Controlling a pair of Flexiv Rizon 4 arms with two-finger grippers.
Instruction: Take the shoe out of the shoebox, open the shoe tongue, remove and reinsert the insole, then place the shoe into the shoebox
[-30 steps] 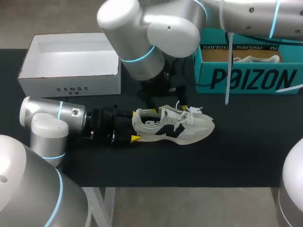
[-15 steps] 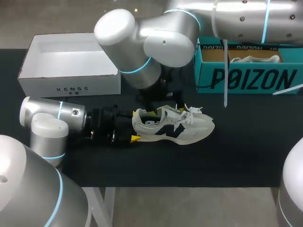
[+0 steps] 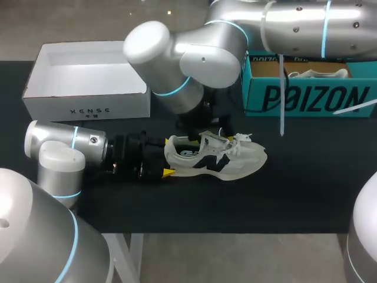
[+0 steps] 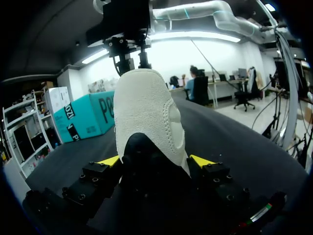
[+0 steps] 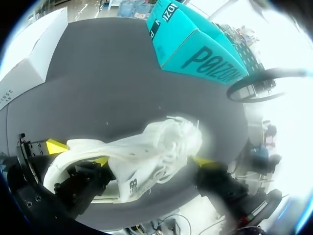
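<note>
1. The shoe [image 3: 235, 160] lies on its sole near the middle of the table [image 3: 294, 194], out of the shoebox, with its toe toward 3 o'clock.
2. The left hand [image 3: 168, 158] comes in from 9 o'clock and pinches the shoe's heel, with a yellow fingertip [image 4: 201, 160] pressed on each side.
3. The right hand [image 5: 151, 160] hangs over the shoe's opening with its fingers spread. One finger is at the collar and the other is past the laces [image 5: 178, 139], with the tongue [image 5: 134, 169] between them.
4. The teal shoebox [image 3: 306, 97] stands open at 2 o'clock from the shoe and holds a second shoe [image 3: 315, 74].
5. A white box [image 3: 88, 103] sits at 10 o'clock.
</note>
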